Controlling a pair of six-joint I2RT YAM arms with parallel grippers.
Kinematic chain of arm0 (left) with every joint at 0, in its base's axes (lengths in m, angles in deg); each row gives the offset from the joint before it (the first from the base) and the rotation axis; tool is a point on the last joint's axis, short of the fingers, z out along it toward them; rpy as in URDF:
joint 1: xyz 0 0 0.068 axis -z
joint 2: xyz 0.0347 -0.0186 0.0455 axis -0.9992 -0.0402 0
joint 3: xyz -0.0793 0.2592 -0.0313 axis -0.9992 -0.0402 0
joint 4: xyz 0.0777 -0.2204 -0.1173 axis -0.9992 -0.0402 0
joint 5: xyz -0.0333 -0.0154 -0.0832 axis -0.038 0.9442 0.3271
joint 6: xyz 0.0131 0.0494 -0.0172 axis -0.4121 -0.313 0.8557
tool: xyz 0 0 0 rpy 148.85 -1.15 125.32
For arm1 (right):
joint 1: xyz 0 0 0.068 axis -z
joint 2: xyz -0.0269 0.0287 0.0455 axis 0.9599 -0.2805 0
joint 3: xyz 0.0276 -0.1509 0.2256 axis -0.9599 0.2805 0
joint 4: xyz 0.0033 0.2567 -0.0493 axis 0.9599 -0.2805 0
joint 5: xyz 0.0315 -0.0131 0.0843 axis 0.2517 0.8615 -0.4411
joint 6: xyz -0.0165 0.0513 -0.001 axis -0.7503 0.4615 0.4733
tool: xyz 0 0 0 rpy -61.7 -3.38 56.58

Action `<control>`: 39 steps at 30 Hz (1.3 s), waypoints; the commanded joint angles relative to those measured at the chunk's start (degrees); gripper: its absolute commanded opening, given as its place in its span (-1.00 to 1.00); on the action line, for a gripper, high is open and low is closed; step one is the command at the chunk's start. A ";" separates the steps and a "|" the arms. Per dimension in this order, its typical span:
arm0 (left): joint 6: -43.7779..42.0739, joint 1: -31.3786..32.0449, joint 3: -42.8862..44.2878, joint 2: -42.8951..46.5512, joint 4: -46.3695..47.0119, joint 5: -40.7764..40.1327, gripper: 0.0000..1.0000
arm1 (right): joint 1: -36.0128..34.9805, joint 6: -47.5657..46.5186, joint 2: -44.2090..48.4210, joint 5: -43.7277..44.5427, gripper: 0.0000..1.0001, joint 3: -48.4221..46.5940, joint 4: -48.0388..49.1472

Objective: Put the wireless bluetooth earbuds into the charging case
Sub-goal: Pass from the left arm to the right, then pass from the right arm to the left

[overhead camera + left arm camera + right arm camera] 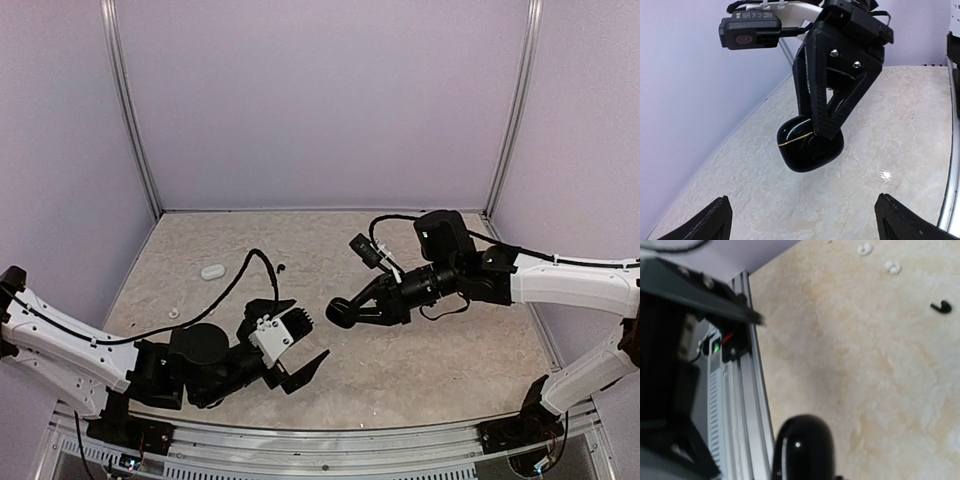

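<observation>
Left tool [312, 338] gapes wide while right tool [347, 311] is pinched closed midair.

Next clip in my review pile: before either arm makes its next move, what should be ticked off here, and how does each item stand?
1. Right claw shut on the black charging case: ok.
2. Left claw open with nothing between its fingers: ok.
3. Case held off the table: ok, judging by the left wrist view.
4. Case lid open to take an earbud: cannot tell; only a thin seam line shows.
5. Loose earbuds located on the table: ok for one black earbud and two white earbuds.
6. Second black earbud located: cannot tell; none shows in any view.
</observation>
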State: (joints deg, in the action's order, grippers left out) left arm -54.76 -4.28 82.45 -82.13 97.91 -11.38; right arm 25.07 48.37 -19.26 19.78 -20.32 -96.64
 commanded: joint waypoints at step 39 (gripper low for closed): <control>-26.92 0.27 6.17 1.13 -17.23 22.94 0.21 | -8.01 -7.53 -10.00 -19.51 -0.73 -7.77 -12.44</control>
State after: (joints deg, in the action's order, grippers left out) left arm -80.36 -3.71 87.06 -80.43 81.58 10.28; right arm 18.34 42.42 -28.33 2.41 -25.78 -107.74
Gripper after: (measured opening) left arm 0.616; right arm 0.233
